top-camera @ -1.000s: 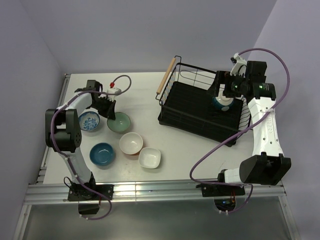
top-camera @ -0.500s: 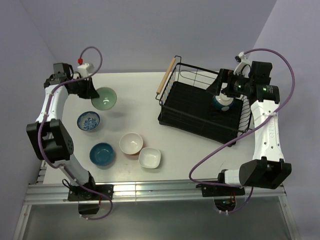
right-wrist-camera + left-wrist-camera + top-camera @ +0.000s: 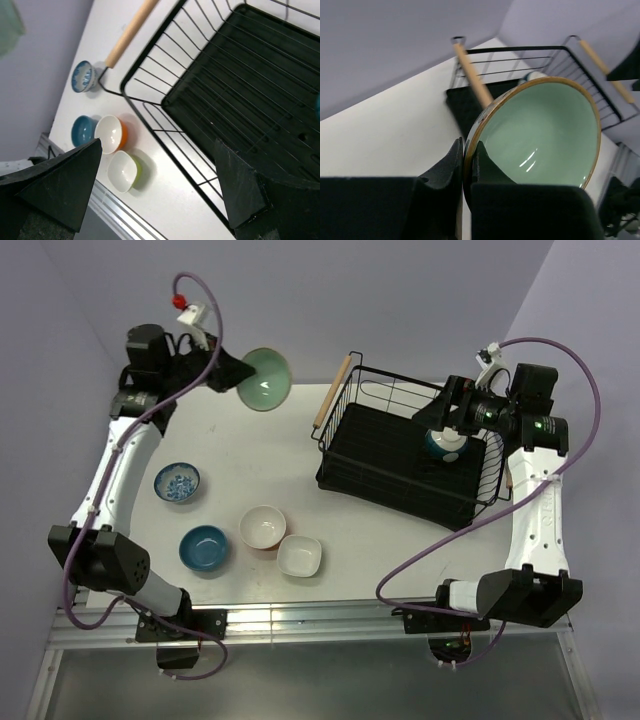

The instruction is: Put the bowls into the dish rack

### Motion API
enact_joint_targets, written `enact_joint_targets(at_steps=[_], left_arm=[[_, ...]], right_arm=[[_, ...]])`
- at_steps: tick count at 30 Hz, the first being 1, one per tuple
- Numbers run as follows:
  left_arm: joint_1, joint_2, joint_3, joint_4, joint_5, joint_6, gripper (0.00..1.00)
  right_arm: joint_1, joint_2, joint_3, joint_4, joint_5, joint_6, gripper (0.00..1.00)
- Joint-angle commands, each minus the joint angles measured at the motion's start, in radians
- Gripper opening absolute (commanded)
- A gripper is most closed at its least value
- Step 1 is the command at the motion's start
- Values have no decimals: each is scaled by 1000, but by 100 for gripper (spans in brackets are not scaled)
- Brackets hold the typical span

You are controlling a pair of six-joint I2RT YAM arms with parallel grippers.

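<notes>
In the top view, the left gripper [image 3: 226,371] is clamped on the mint green bowl [image 3: 266,379], which it holds tilted in the air beyond the table [image 3: 285,455], left of the dish rack [image 3: 372,455]. The right gripper [image 3: 440,421] hangs over the rack, high above a bluish bowl [image 3: 445,447] inside it. A patterned bowl [image 3: 177,482], blue bowl [image 3: 204,547], orange-sided bowl [image 3: 262,527] and squarish white bowl [image 3: 299,556] sit on the table.

In the left wrist view, both fingers [image 3: 445,165] pinch the mint green bowl's brown rim.

In the right wrist view, the jaws stand wide apart with nothing between them, above the rack's tray.

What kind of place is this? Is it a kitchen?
Probably a robot lab, not a kitchen: robot arms bolted to a white table, plain walls, just a dish rack and bowls.
</notes>
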Motion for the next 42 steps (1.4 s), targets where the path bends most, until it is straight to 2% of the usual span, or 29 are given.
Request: enact_joint_targets(at_steps=[1, 3, 9, 13, 16, 26, 34, 38, 42], left_arm=[[-129, -11, 10, 215, -17, -158, 0], [-213, 11, 1, 287, -37, -191, 0], [-364, 109, -38, 500, -28, -387, 0], [-436, 175, -26, 558, -41, -447, 0], [-475, 221, -13, 589, -51, -479, 0], [-564, 313, 37, 611, -55, -508, 0], [-584, 318, 36, 623, -46, -517, 0], [-582, 310, 25, 634, -35, -527, 0], [-582, 302, 14, 638, -29, -534, 0]], right_arm=[[-9, -72, 32, 67, -112, 25, 100], [-11, -93, 26, 78, -150, 37, 100], [-14, -163, -26, 103, -233, 79, 100], [-16, -208, -127, 194, -331, 201, 100], [-16, -231, -192, 271, -348, 300, 100], [0, -266, -305, 391, -154, 479, 100], [78, -248, -332, 428, -89, 501, 100], [110, -211, -315, 365, -15, 473, 100], [126, -202, -325, 365, -29, 485, 100]])
